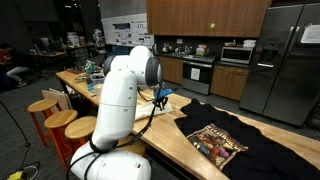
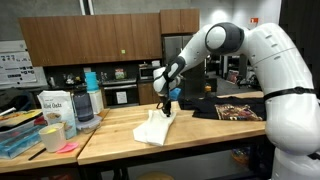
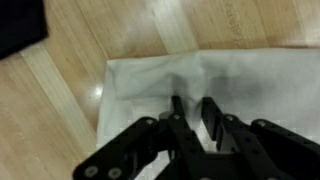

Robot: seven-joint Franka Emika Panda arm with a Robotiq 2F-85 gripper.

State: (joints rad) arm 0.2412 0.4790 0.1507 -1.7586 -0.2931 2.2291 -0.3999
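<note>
A white cloth [image 2: 155,128] lies rumpled on the wooden table [image 2: 120,140]; in the wrist view the white cloth [image 3: 140,85] fills most of the frame. My gripper [image 2: 167,108] points down onto the cloth's far edge. Seen from the wrist, the gripper [image 3: 193,104] has its two black fingers close together, with a raised fold of the cloth between them as they close. A black T-shirt [image 2: 235,108] with a colourful print lies flat just beyond the cloth; in an exterior view the T-shirt [image 1: 215,140] is near the table's end. The gripper is visible there.
A white jar [image 2: 52,106], a blue-lidded container [image 2: 86,104] and a tray of small items [image 2: 20,138] stand at one end of the table. Wooden stools [image 1: 50,112] line the table's side. A dark patch [image 3: 20,25] fills the wrist view's corner.
</note>
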